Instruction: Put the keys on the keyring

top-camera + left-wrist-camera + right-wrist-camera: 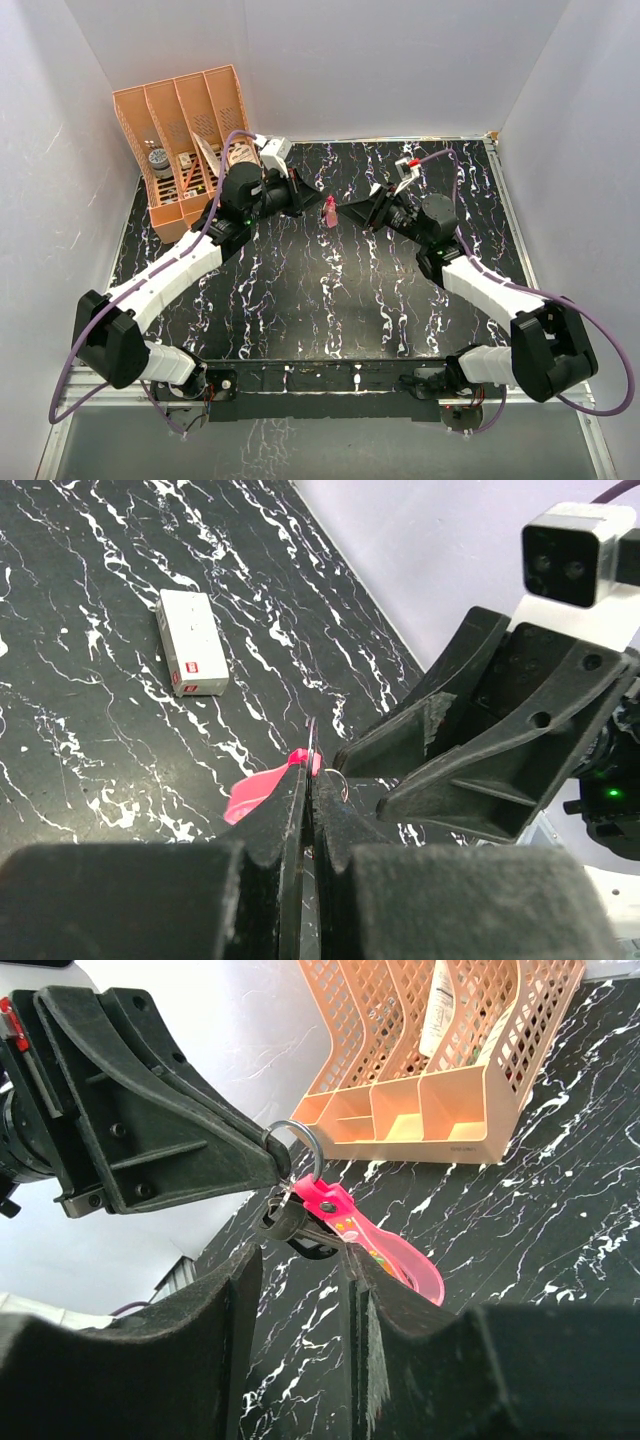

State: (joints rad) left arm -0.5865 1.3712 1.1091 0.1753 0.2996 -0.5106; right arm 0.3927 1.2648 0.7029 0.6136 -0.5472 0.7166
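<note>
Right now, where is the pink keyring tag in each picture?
Top external: the pink tag hangs just above the picture's middle, over the black marbled table.
Left wrist: low and left of centre, poking out left of the left gripper.
Right wrist: centre, slanting down to the right from the metal ring.
Shared landmark: the left gripper, pinching the metal ring right beside the tag.

One pink-tagged keyring [296, 1146], one dark key [300, 1232], one white box [192, 645] with a red mark, one four-slot peach file organizer [185, 150].
</note>
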